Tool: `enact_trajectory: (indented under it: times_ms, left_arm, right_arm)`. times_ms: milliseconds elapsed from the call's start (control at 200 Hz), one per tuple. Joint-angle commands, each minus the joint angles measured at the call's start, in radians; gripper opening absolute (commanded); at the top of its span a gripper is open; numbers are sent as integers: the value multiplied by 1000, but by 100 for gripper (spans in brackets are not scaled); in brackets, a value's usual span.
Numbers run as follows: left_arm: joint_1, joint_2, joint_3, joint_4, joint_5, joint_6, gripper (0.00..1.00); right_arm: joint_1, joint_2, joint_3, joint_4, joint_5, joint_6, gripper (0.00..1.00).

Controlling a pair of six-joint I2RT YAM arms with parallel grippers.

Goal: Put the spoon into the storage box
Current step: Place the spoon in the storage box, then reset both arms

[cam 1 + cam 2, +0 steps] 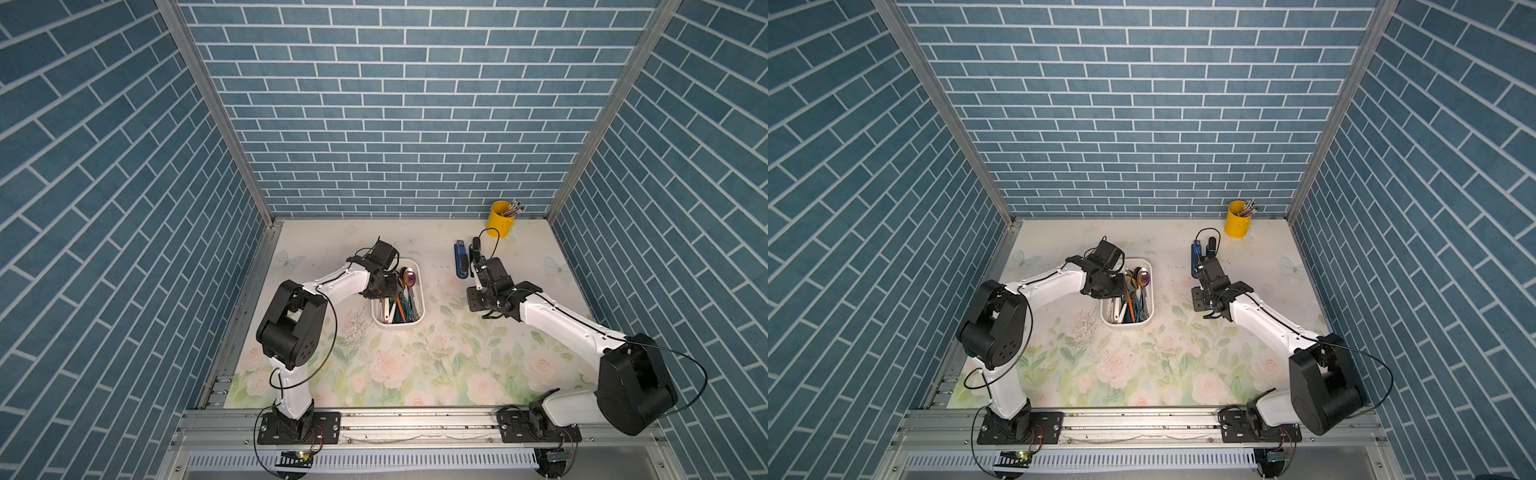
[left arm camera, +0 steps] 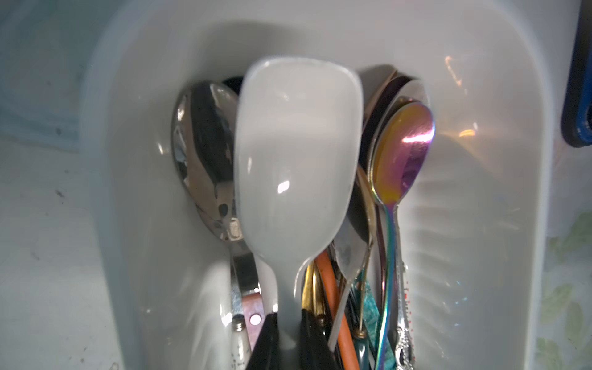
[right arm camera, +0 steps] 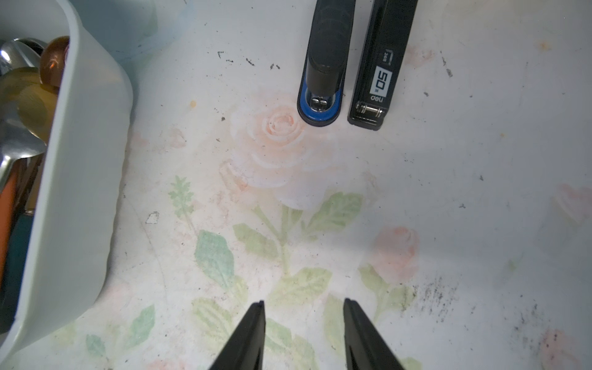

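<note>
The storage box [image 1: 397,327] [image 1: 1127,326] is a shallow white tray in mid-table holding several utensils. My left gripper [image 1: 384,291] [image 1: 1113,291] [image 2: 288,333] hangs over its left side, shut on the handle of a white plastic spoon [image 2: 298,153]. The spoon's bowl points to the box's far end, above the other cutlery; whether it touches them I cannot tell. My right gripper [image 1: 478,305] [image 1: 1202,305] [image 3: 304,307] stands open over the floral mat to the right of the box [image 3: 64,192], with nothing between its fingers.
A silver spoon [image 2: 205,160] and an iridescent spoon [image 2: 403,150] lie in the box beside the white one. A blue stapler [image 1: 460,259] [image 3: 323,80] and a black stapler [image 3: 378,73] lie just beyond the right gripper. A yellow cup [image 1: 500,220] [image 1: 1237,220] stands at back right.
</note>
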Motion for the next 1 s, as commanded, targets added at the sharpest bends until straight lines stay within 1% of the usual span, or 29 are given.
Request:
enact_trajectory:
  times_ms: [0,60,230,300,425,630,705,775,865,920,995]
  left_arm:
    - [-1,26,-17,10,19,-10,10]
    - [-1,40,-17,16,29,-10,10]
    - [-1,37,-14,23,39,-11,16]
    - [-1,19,-14,22,32,-8,23]
    - [-2,-33,-30,38,28,-7,30]
    - [-3,-183,-76,59,25,11,40]
    - [-3,-266,-113,86,2,23,43]
    - [-3,-344,-153,109,-30,43,45]
    - [0,-434,-199,124,-86,81,48]
    - [2,-476,-222,140,-89,105,49]
    - [3,-497,-239,138,-78,129,49]
  right_arm:
    - [-7,-29,-13,8,40,-2,44]
    - [-10,-29,-12,10,41,-2,44]
    - [-12,-30,-14,13,44,3,44]
    - [-12,-32,-15,18,49,4,44]
    - [-14,-35,-6,20,65,5,44]
    - [-14,-75,1,43,115,-5,44]
    - [-15,-77,13,50,141,-3,44]
    - [-17,-68,30,61,140,-5,44]
    - [-18,-63,47,80,144,-5,44]
    - [-17,-66,50,96,145,-4,44]
    - [-18,-64,57,104,141,-4,44]
